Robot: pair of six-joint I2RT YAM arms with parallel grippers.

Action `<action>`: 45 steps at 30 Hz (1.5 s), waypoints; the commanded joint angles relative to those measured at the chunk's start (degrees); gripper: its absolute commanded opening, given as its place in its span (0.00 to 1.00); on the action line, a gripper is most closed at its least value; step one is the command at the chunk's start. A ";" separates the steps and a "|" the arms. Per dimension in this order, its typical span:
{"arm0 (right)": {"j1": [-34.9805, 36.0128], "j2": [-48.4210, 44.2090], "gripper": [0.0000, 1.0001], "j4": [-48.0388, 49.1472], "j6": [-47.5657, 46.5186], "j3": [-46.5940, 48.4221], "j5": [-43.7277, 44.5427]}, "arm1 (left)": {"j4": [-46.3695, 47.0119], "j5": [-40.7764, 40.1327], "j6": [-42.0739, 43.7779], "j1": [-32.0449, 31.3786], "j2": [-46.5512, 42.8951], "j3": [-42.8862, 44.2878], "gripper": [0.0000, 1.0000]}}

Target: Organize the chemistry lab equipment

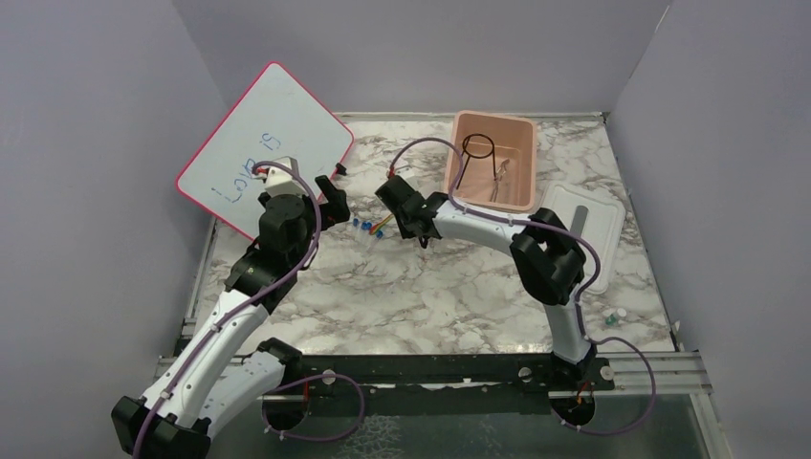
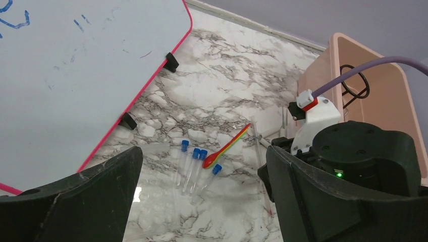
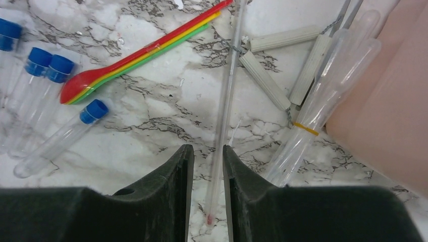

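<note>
My right gripper (image 3: 208, 148) hangs low over the marble, closing, its fingers narrowly either side of a thin glass rod (image 3: 228, 96) with a red tip; a gap shows on the left side. Several blue-capped vials (image 3: 50, 101) and a red-yellow-green spoon (image 3: 141, 53) lie left of it. A banded bundle of clear tubes (image 3: 323, 96) and white ribbed pieces on wire (image 3: 267, 80) lie to the right. My left gripper (image 2: 203, 151) is wide open above the vials (image 2: 194, 164), holding nothing. The black ring stand (image 1: 478, 153) and metal tongs (image 1: 502, 182) sit in the pink tub (image 1: 524, 124).
The pink-rimmed whiteboard (image 1: 268, 143) leans at the back left, close behind my left gripper (image 1: 330, 203). The tub's white lid (image 1: 598, 229) lies to the right of the tub. Two tiny capped items (image 1: 614, 316) rest near the table's right front edge.
</note>
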 commanded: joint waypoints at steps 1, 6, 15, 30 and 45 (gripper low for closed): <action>-1.13 1.93 0.31 -0.81 1.85 1.24 2.04 | 0.08 -0.18 -0.27 0.27 0.29 -0.56 0.95; -2.63 3.75 0.31 -0.79 2.72 1.09 -1.25 | 0.14 0.30 -0.27 0.27 0.93 -0.61 0.95; -4.36 6.67 0.29 -0.42 3.48 1.43 -8.57 | 0.01 0.58 -0.27 0.27 1.66 -0.52 0.95; -4.63 -0.26 0.01 4.23 -3.15 -2.18 -14.22 | 0.01 1.08 -0.18 0.27 1.63 -0.43 0.95; -4.69 -18.08 0.01 3.98 -3.91 -7.97 -14.53 | 0.01 1.37 -0.27 0.27 1.34 -0.50 0.95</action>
